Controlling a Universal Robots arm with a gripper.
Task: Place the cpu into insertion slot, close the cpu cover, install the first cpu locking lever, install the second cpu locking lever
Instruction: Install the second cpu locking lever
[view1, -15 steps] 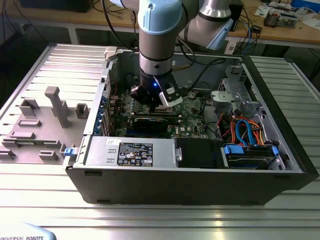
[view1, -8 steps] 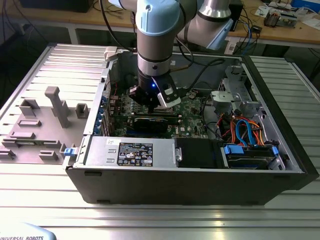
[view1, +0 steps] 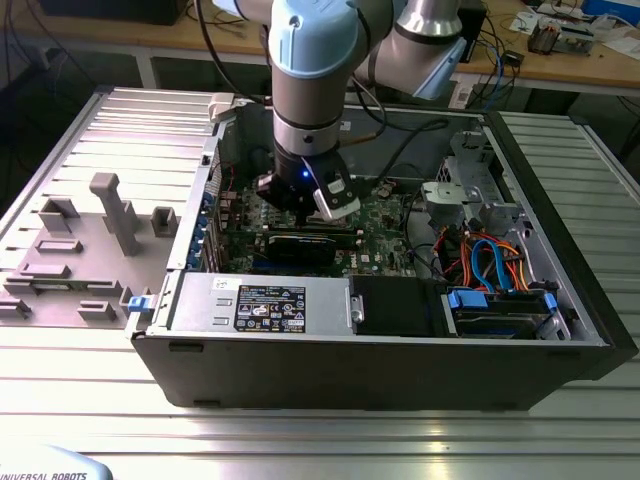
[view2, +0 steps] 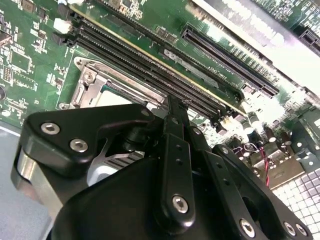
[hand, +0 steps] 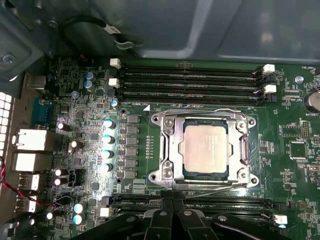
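Small square silver-topped cpu (hand: 205, 148) sat in insertion slot, thin silvery metal cpu cover (hand: 169, 150) down around it. Thin wire locking lever (hand: 215, 188) looked unlatched. Black end effector (hand: 172, 206) hovered beside socket, fingers pressed together, holding nothing.

The cpu (hand: 206, 146) is showing a matt silver-grey metal top; the cpu cover (hand: 172, 150) is gleaming as smooth, shiny metal.

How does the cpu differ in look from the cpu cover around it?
The cpu has a solid, pale silver-grey top; the cpu cover is a shinier metal frame with an open square centre. The cpu is smaller and sits inside the cover's cut-out, while the cover surrounds it. Both are square, metallic and lie flat on the green board.
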